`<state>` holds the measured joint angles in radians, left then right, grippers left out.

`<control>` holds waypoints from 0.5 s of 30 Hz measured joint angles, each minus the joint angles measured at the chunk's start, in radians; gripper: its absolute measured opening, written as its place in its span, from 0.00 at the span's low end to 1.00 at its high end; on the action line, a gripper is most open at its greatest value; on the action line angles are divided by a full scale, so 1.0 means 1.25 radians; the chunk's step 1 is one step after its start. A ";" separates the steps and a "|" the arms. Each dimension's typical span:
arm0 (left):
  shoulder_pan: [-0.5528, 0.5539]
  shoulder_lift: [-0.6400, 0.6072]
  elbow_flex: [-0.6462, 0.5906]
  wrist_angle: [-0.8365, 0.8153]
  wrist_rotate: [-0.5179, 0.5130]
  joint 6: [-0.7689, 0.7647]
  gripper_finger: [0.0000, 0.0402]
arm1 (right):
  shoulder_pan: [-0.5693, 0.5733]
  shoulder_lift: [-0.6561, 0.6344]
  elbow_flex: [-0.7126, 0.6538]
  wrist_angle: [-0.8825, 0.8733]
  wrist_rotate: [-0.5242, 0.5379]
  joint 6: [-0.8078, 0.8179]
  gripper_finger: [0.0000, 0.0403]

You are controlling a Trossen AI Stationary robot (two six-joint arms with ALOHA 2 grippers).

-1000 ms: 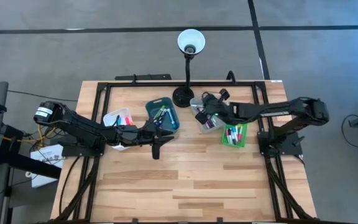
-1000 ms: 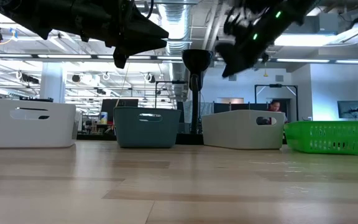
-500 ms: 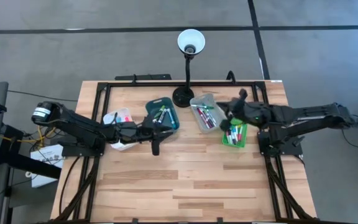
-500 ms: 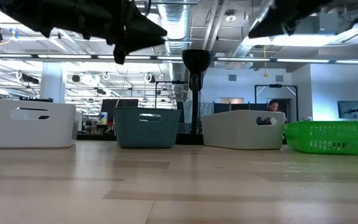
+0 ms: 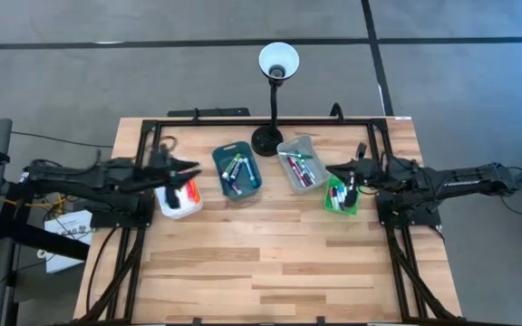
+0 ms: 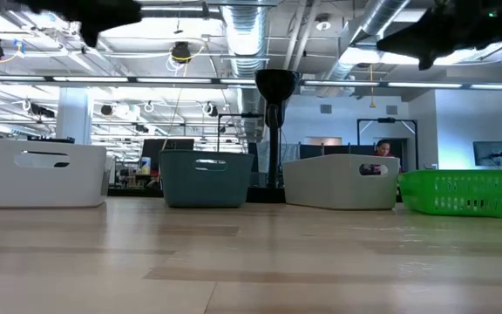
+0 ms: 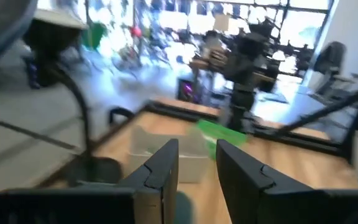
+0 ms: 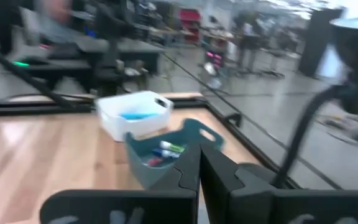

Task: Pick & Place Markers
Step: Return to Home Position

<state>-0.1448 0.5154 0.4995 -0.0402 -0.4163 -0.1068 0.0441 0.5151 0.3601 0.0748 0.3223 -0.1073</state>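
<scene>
Wooden table (image 5: 270,263) seen from above, edged by a black frame (image 5: 243,122). Left arm (image 5: 89,177) reaching in from 9 o'clock and right arm (image 5: 442,177) from 3 o'clock, both stretched nearly level and, in the low view, carried high above the bins. Lamp (image 5: 275,91) at 12 o'clock, base just behind the bin row. Four bins in a line across the far half of the table: white bin (image 6: 42,179) at 10 o'clock, teal bin (image 6: 206,181) at 11, gray bin (image 6: 338,183) at 1, green bin (image 6: 460,194) at 2. Left gripper (image 7: 196,144) above the white bin's far end, fingers slightly apart with a narrow gap, holding nothing. Right gripper (image 8: 199,149) above the space between gray and green bins, fingers pressed together, empty. Markers (image 5: 302,170) lying inside all four bins: orange-red in the white bin, mixed colours in the other three.
</scene>
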 joint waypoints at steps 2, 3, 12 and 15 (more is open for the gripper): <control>0.000 -0.080 -0.040 -0.013 -0.036 0.041 0.26 | 0.000 -0.032 -0.031 0.021 -0.045 -0.003 0.00; 0.000 -0.118 -0.064 -0.015 -0.056 0.043 0.26 | 0.000 -0.048 -0.045 0.030 -0.066 -0.005 0.00; 0.001 -0.388 -0.221 -0.022 -0.089 0.024 0.26 | 0.000 -0.197 -0.121 0.025 -0.110 -0.006 0.00; 0.001 -0.412 -0.238 -0.024 -0.091 0.025 0.26 | 0.000 -0.249 -0.157 0.025 -0.113 -0.020 0.00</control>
<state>-0.1436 0.0005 0.2019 -0.0699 -0.5296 -0.0757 0.0437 0.2033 0.1643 0.1061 0.1809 -0.1319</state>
